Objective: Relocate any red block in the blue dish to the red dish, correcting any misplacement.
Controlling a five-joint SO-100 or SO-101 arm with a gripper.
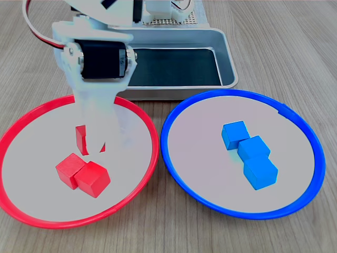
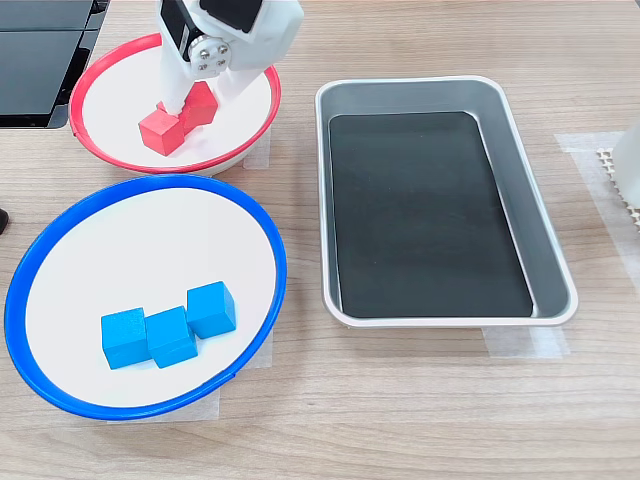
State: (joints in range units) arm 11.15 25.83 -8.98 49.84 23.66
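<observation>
First exterior view, lower left: I have the round red-rimmed dish (image 1: 138, 118), and right of it the round blue-rimmed dish (image 1: 167, 153) holding only three blue cubes (image 1: 248, 154). My white gripper (image 1: 93, 143) stands over the red dish, its fingers flanking a small red cube (image 1: 80, 139); I cannot tell whether they grip it. Retreat goes straight up.

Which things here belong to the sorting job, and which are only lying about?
Belong to the job:
- red dish
- blue dish, now with no red block in it
- red block at the hand
- two other red cubes in the red dish
- three blue cubes

Just lying about:
- metal tray
</observation>
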